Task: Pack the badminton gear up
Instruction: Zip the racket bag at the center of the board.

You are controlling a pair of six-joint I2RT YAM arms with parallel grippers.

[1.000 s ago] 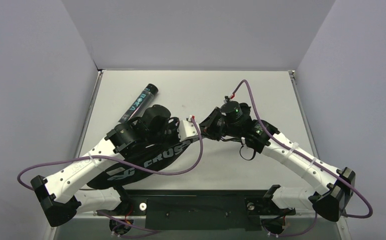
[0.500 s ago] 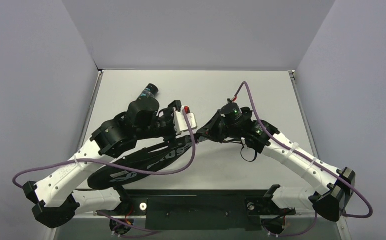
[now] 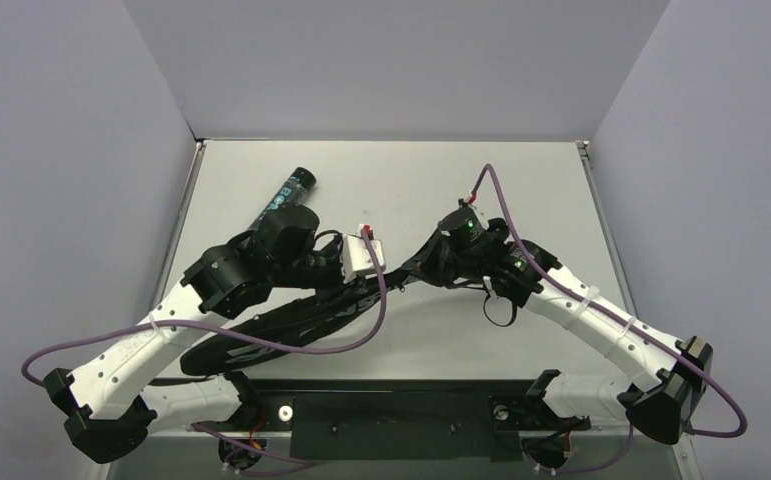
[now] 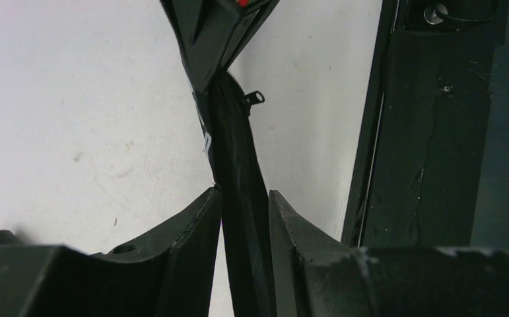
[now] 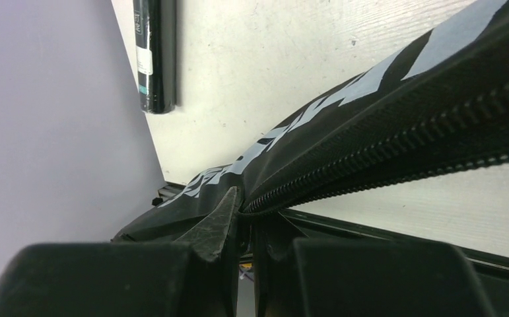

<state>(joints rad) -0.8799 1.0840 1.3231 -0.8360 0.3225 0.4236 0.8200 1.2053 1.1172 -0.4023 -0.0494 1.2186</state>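
Observation:
The black bag (image 3: pixel 261 335) with pale lettering hangs tipped on edge between both grippers, low over the grey table (image 3: pixel 411 180). My left gripper (image 3: pixel 379 282) is open around its zippered edge; in the left wrist view the fingers (image 4: pixel 199 221) stand apart on either side of the black seam (image 4: pixel 238 152), below a small zipper pull (image 4: pixel 256 97). My right gripper (image 3: pixel 411 268) is shut on the bag's tip; the right wrist view (image 5: pixel 245 205) shows the zipper teeth (image 5: pixel 403 145) and lettering. The black teal-printed tube (image 3: pixel 286 195) lies at the back left and shows in the right wrist view (image 5: pixel 152 53). No racket is in view.
A black mounting rail (image 3: pixel 391 410) runs along the table's near edge and shows in the left wrist view (image 4: pixel 423 132). Purple cables (image 3: pixel 361 335) loop from both arms. Grey walls close in the left, back and right sides.
My left wrist has rolled and drawn back toward the near side. The bag has turned from lying flat with its lettering up to standing on edge. The right gripper has hardly moved.

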